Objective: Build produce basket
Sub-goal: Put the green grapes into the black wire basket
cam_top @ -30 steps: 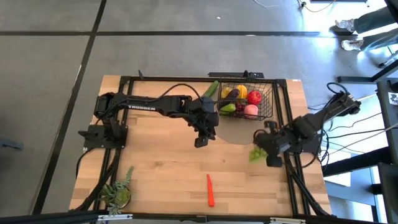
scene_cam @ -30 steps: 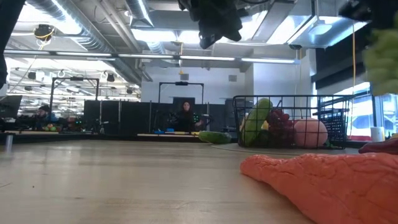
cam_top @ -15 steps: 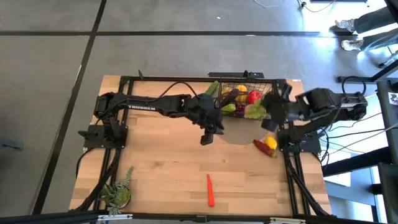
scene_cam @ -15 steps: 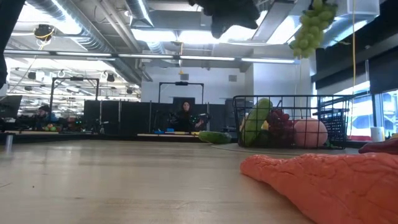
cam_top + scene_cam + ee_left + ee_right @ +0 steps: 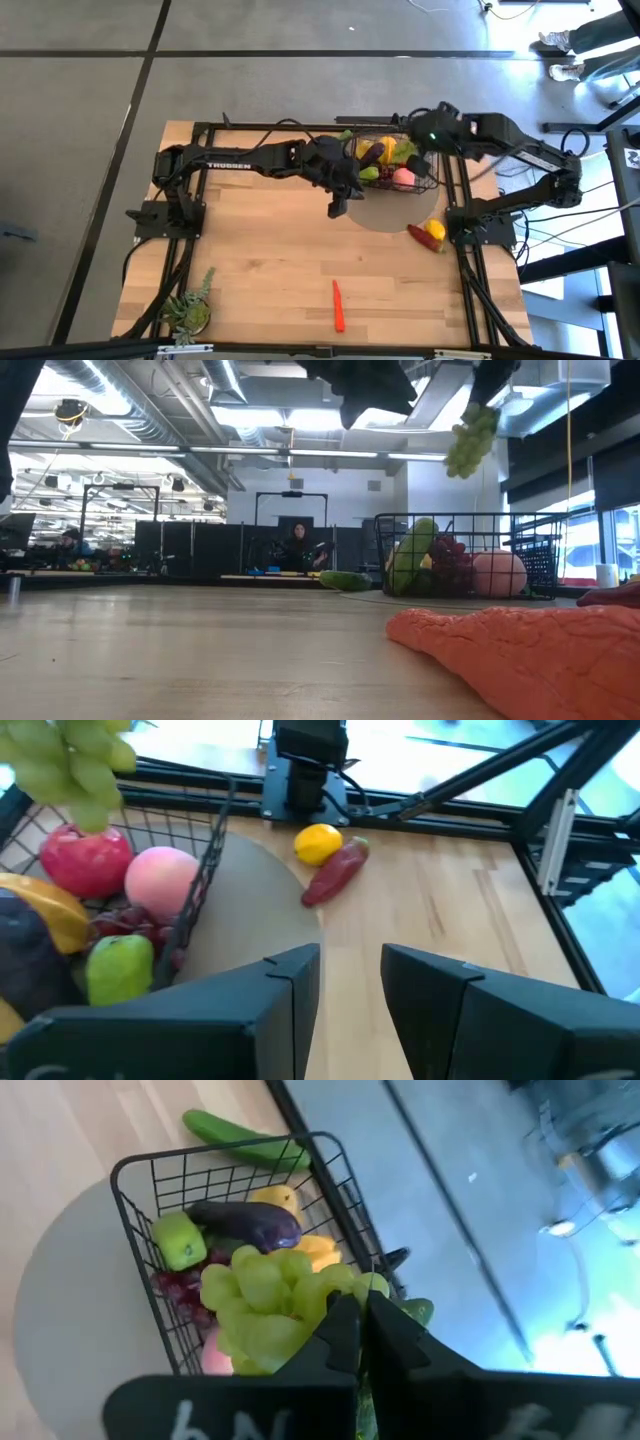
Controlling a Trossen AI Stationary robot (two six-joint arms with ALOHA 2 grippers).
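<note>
The black wire basket (image 5: 432,172) stands at the far right of the table on a grey round mat. It holds an eggplant (image 5: 247,1225), dark grapes, a pink peach (image 5: 163,880) and other produce. My right gripper (image 5: 357,1323) is shut on a bunch of green grapes (image 5: 268,1304) in the air above the basket; the bunch also shows in the low view (image 5: 470,440). My left gripper (image 5: 350,970) is open and empty, above the table just left of the basket. A cucumber (image 5: 245,1140) lies outside the basket's far left corner. My right gripper pinches the green grapes at the bunch's top end (image 5: 330,1302) between its two shut fingers, coming from above. The bunch hangs below the fingers (image 5: 465,445), lifted clear and above the basket's rim.
A lemon (image 5: 318,843) and a red pepper (image 5: 335,875) lie on the table near the right arm's base. An orange carrot (image 5: 338,305) lies near the front edge, close to the low camera. A potted plant (image 5: 190,310) stands at the near left corner.
My right gripper has carried the green grapes up from the table's right side toward the far edge and left, and now holds them over the basket. My left gripper has shifted a little toward the basket.
</note>
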